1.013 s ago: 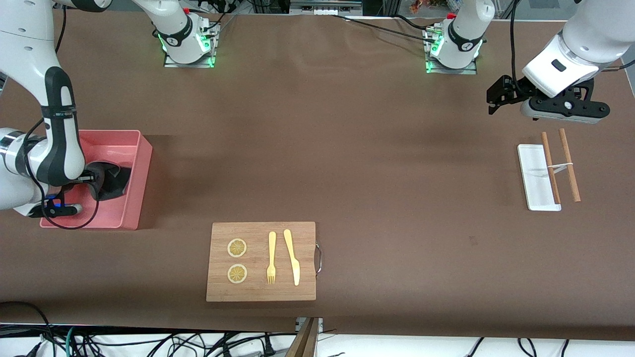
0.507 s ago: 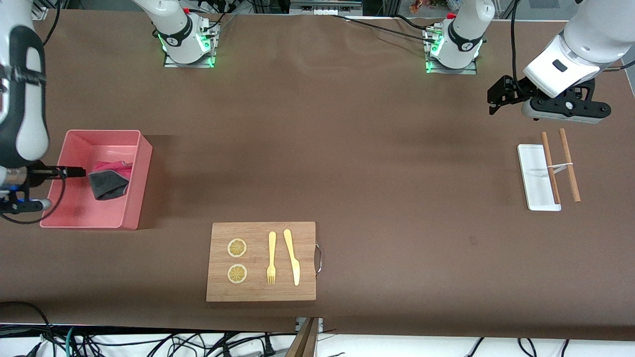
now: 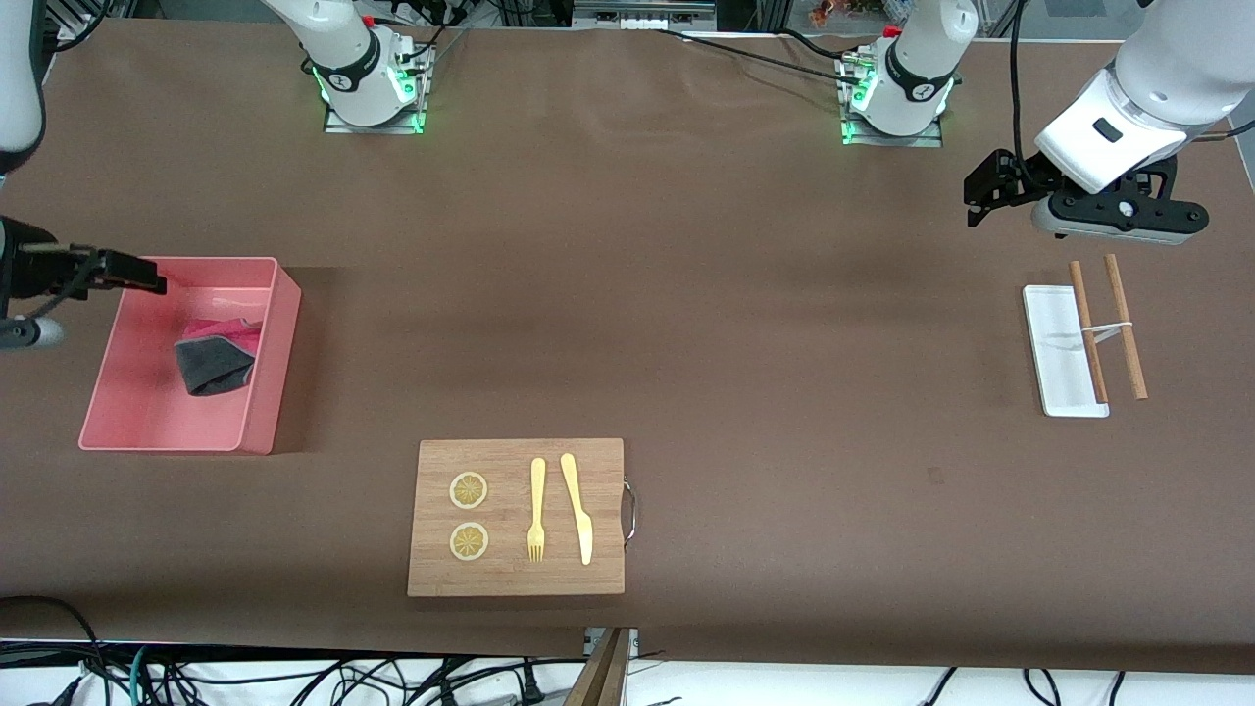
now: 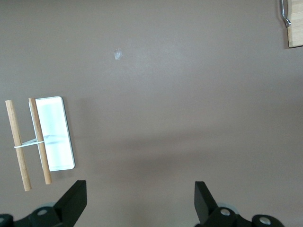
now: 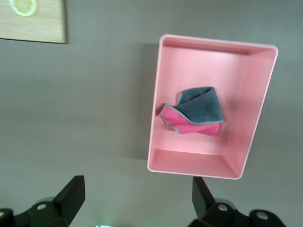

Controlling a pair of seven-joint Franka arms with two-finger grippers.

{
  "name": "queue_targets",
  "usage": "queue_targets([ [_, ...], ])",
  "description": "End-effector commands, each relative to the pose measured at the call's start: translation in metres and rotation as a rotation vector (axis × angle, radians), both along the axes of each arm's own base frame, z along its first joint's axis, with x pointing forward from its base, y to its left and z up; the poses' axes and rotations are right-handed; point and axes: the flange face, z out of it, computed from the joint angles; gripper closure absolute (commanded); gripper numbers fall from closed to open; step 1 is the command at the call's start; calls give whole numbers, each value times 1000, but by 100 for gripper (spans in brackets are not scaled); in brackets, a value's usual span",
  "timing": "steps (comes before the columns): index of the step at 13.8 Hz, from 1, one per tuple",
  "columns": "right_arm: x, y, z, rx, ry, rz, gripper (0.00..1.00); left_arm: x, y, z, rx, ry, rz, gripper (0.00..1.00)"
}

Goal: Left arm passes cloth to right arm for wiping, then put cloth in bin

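Observation:
The cloth point(image 3: 218, 355) lies crumpled in the pink bin point(image 3: 285, 338), dark grey face up with crimson-pink showing at its edge. The right wrist view shows the cloth point(image 5: 196, 111) free inside the bin point(image 5: 155, 142), with nothing touching it. My right gripper point(image 3: 147, 279) hangs open and empty in the air over the bin's corner that is farthest from the front camera; in its own view the right gripper point(image 5: 138, 184) has only bare table between its fingers. My left gripper point(image 3: 980, 194) waits open and empty above the table at the left arm's end, its jaws wide apart point(image 4: 139, 185).
A wooden cutting board point(image 3: 517, 579) with two lemon slices, a fork and a knife lies near the table's front edge. A small white tray point(image 3: 1057, 343) and two tied wooden sticks point(image 3: 1124, 328) lie below the left gripper.
My right gripper opened and let go of the cloth in the bin. It then rose and drew back out of the bin toward the table's end. The left arm has not moved.

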Motion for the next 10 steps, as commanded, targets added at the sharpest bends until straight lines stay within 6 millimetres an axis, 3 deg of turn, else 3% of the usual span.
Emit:
queue_targets([
  [1,-16,10,31,-13,-59,11,0,2,3,5,-1,-1,-16,0],
  [3,-31,13,65,-12,-119,23,0,2,3,5,-1,-1,-16,0],
  [5,-38,14,70,-10,-123,15,0,2,3,5,-1,-1,-16,0],
  [7,-45,28,79,-16,-117,-43,0,2,3,5,-1,-1,-16,0],
  [10,-45,28,76,-22,-104,-105,0,2,3,5,-1,-1,-16,0],
])
